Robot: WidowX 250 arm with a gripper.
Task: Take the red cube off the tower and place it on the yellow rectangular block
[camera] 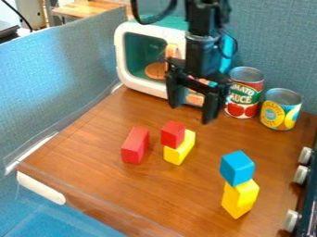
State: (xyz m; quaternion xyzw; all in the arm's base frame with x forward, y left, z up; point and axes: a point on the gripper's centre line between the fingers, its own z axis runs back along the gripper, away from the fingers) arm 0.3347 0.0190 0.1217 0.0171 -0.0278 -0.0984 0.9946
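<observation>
The gripper hangs open above the back middle of the table, behind and higher than the red cube, with nothing between its fingers. Resting on one end of the yellow rectangular block, the red cube hides part of that block's top. At the right front stands a tower: a blue cube, slightly turned, on top of a yellow piece. No red cube is on this tower.
A red rectangular block lies left of the yellow block. Behind stand a toy microwave, a tomato can and a yellow-labelled can. Knobs line the right edge; a blue-grey wall bounds the left.
</observation>
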